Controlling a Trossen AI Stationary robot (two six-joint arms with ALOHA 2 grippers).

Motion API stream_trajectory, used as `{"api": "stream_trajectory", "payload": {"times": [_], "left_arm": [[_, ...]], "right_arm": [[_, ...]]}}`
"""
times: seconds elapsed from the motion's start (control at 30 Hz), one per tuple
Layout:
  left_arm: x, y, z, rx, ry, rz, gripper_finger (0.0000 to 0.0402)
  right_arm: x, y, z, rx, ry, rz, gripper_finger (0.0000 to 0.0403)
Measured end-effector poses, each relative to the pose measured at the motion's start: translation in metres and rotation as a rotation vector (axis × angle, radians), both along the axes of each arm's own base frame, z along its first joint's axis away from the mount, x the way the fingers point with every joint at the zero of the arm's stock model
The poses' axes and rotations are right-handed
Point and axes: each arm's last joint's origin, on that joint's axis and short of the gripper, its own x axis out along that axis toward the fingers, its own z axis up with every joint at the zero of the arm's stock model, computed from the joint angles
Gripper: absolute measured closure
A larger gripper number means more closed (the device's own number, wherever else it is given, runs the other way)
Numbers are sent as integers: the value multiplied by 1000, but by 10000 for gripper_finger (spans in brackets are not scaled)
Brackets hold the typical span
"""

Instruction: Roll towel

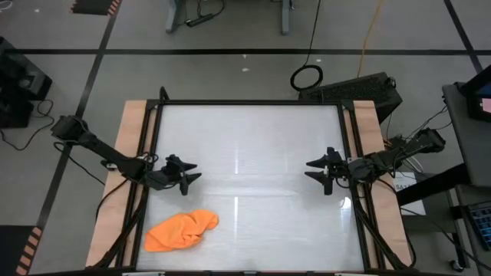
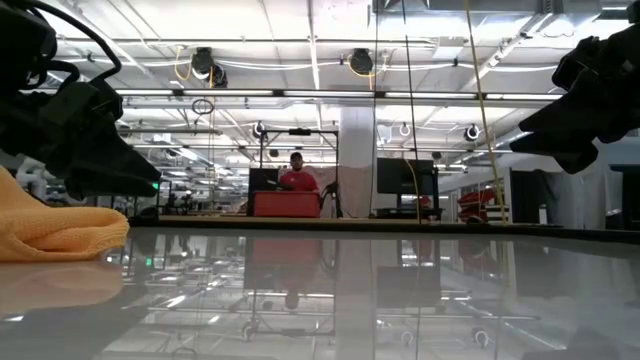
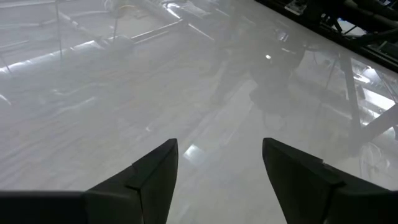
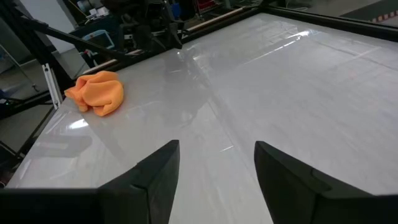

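Near the bench's (image 1: pixel 253 153) front left corner I see the orange towel (image 1: pixel 182 231) lying bunched. Left pincer (image 1: pixel 186 175) hovers just beyond it, fingers spread, empty. Right pincer (image 1: pixel 317 171) waits well apart at the right side, likewise spread and empty.

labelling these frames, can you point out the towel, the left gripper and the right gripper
towel (image 1: pixel 181 231): high view, middle of the crumpled orange cloth.
left gripper (image 1: pixel 192 171): high view, midway between its open fingertips, above the towel's spot.
right gripper (image 1: pixel 313 170): high view, midway between its open fingertips, near the table's right side.
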Motion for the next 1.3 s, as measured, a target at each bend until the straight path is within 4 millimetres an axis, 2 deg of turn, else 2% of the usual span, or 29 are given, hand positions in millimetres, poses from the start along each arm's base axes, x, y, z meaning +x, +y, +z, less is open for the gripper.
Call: {"api": "stream_trajectory", "payload": {"times": [1.07, 1.3], "left_arm": [[0, 0, 0, -3, -5, 0, 162], [1, -2, 1, -66, -8, -34, 162]], "right_arm": [[0, 0, 0, 0, 0, 0, 204], [0, 0, 0, 0, 0, 0, 204]]}}
